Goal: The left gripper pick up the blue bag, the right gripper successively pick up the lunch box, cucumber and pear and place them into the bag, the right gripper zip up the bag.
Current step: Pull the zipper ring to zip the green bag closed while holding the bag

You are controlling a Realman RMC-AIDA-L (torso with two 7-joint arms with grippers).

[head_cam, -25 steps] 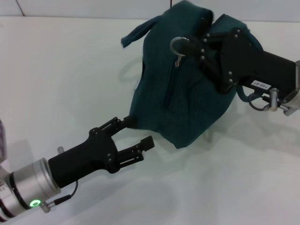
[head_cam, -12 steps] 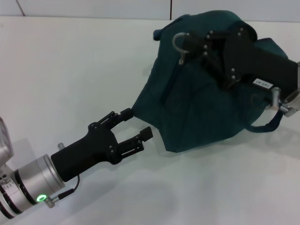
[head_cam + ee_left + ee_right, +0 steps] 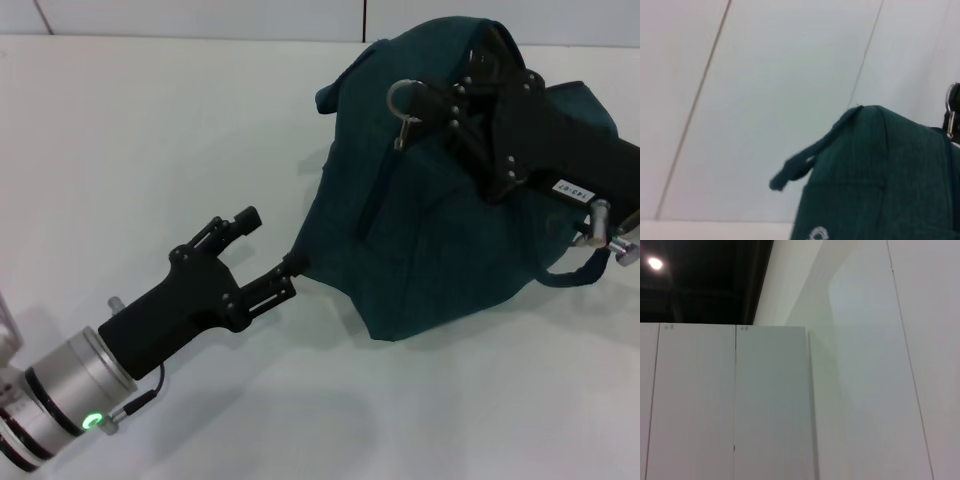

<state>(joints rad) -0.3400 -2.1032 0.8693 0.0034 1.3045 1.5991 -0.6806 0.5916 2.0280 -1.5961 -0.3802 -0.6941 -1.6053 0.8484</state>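
A: Where is the bag (image 3: 440, 220)?

B: Upper right of the head view, slumped on the white desk (image 3: 150, 130). The right gripper (image 3: 462, 92) is at its top, beside the metal zip ring (image 3: 402, 100). Whether its fingers are pinching anything I cannot tell.

A: So the step is zipping?

B: I'd judge so; no lunch box, cucumber or pear shows outside the bag. The left gripper (image 3: 262, 245) sits lower left of the bag, fingers spread, one tip (image 3: 290, 265) touching the bag's lower corner, gripping nothing.

A: Next move?

B: Probably steady that corner and draw the pull along its seam.

A: Room?

B: Bare desk left and below; the bag's strap (image 3: 575, 272) loops near the right arm at the frame's right edge.
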